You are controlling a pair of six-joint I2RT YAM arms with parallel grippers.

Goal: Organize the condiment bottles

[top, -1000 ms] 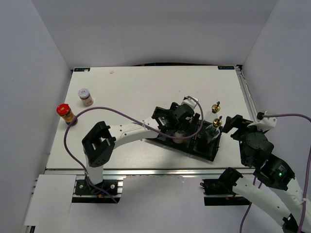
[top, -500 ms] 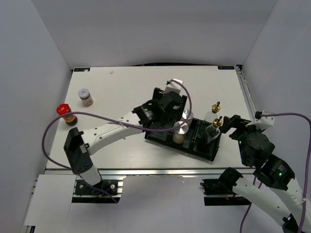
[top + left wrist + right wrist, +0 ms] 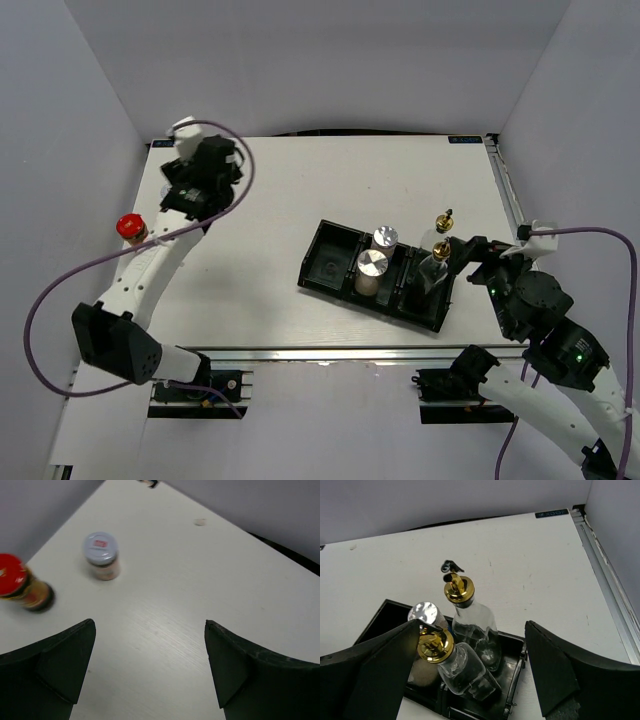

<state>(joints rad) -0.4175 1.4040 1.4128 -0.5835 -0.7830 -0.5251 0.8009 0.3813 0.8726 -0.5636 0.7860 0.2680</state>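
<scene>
Pale-lidded jar [image 3: 101, 555] ahead of left gripper [image 3: 149, 626]

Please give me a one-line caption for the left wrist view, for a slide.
Open left gripper above the white table, facing a small pale-lidded jar and a red-capped brown jar.

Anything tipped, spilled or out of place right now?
Nothing tipped or spilled. The black three-compartment tray sits skewed to the table edges; the red-capped brown jar and small pale-lidded jar stand outside it.

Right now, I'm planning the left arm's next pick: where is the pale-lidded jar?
Left wrist view, upper left: the pale-lidded jar stands beside the red-capped jar, ahead of the left gripper.
</scene>
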